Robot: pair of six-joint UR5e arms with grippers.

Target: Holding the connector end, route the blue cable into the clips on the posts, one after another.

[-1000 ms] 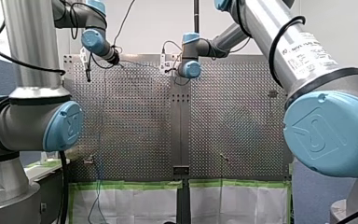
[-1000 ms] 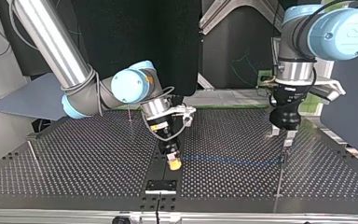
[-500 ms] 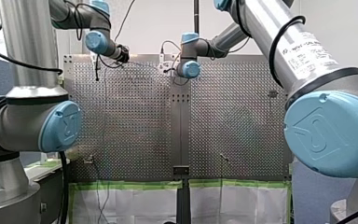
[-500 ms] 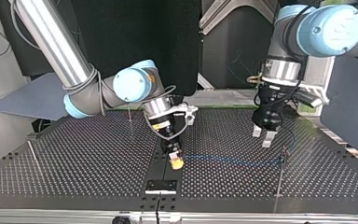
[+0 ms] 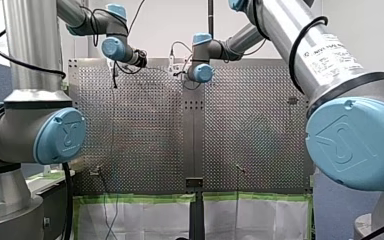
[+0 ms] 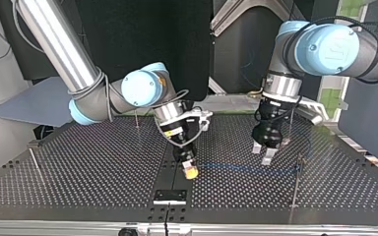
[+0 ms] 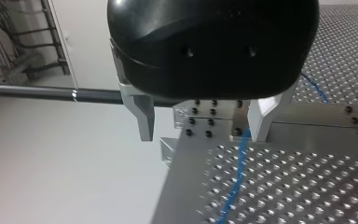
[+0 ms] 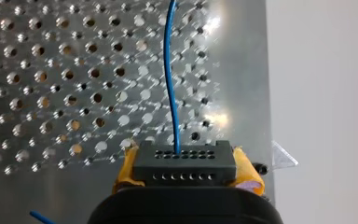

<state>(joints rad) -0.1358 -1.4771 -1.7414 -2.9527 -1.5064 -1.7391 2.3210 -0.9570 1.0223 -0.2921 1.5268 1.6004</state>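
Right gripper (image 6: 191, 172) is clamped on the black connector (image 8: 184, 162), yellow pads (image 8: 125, 170) pressed to its two sides, low over the table (image 6: 78, 167) at the middle seam, near the edge closest to the top view's camera. From the connector the blue cable (image 6: 246, 168) runs slightly slack along that edge, just above the plate, toward the top view's right, and meets the clip (image 6: 300, 160) on a thin post (image 6: 295, 189); whether it sits in the clip I cannot tell. Left gripper (image 6: 262, 154) hangs with its metal fingers (image 7: 144, 119) spread wide, above the cable's stretch between connector and post; in the left wrist view the cable passes below, beside one finger.
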